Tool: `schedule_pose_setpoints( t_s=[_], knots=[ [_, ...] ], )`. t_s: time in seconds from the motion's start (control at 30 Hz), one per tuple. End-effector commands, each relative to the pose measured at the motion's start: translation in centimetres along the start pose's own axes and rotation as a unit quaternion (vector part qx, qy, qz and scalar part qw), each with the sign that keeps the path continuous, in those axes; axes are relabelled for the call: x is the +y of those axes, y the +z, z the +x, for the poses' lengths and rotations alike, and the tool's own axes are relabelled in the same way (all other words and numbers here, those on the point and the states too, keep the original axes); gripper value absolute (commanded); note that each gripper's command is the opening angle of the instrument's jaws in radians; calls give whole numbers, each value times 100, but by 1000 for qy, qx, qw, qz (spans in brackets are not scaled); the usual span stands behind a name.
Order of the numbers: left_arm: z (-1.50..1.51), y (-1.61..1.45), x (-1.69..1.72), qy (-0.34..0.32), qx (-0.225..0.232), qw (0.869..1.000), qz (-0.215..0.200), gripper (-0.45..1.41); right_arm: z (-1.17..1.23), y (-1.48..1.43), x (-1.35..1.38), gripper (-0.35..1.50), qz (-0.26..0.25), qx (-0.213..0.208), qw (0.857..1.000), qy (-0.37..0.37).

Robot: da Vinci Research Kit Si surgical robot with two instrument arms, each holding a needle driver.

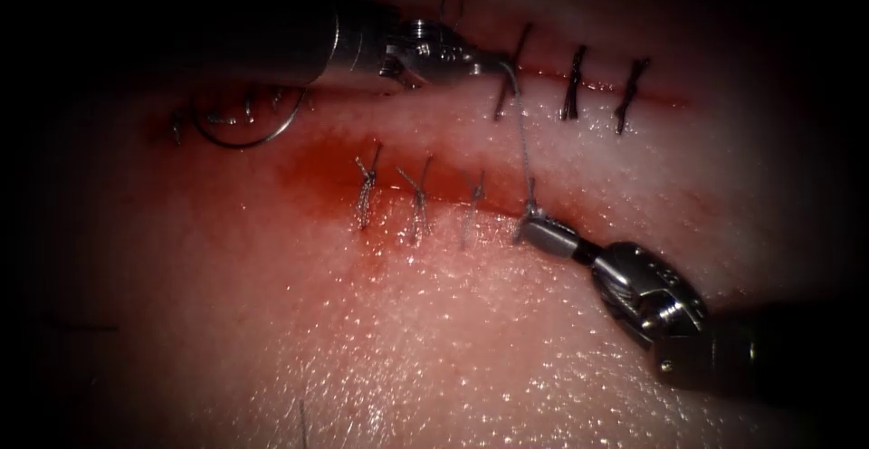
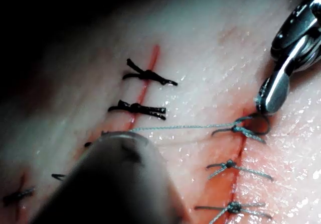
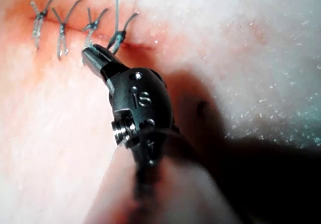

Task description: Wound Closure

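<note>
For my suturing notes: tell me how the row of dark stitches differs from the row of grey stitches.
The dark stitches close the farther cut, are black, and number three. The grey stitches close the nearer cut, which has red fluid around it, and the fourth still trails thread up to the left claw, with the right claw at its knot. Both rows cross their cuts.

Pale, glistening tissue carries everything. Red fluid pools on it. A curved needle lies on it at left.

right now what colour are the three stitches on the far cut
Black, unlike the grey thread. The far stitches show best in the left wrist view.
</note>
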Motion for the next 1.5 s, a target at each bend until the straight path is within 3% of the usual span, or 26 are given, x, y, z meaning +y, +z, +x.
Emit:
schedule_pose_setpoints(
  t_s=[0.03, 0.13, 0.6, 0.83, 0.93, 1.1, 1.33, 1.5],
  knots=[
    [1, 8, -1, -2, 2, 1000, 4, -45, -22, 2, 4, -35, 11, -26, 1000, -6],
    [2, 10, -12, -8, 8, 1000, 12, -45, -34, 0, 7, -35, 17, -51, 999, -2],
    [10, 11, -58, -22, 31, 998, 54, -45, -51, 1, -21, -35, 42, -77, 996, 16],
    [12, 20, -74, -17, 41, 996, 79, -45, -56, -5, -30, -35, 9, -86, 995, 52],
    [14, 27, -81, -12, 47, 995, 88, -45, -55, -5, -30, -35, -12, -85, 990, 109],
    [18, 42, -86, 4, 50, 994, 98, -45, -61, -4, -24, -35, -55, -111, 971, 206],
    [16, 52, -92, 9, 59, 992, 107, -45, -90, -11, -29, -35, -38, -255, 915, 310],
    [13, 50, -94, 11, 62, 992, 109, -45, -90, -17, -43, -35, -37, -294, 906, 302]
  ],
)
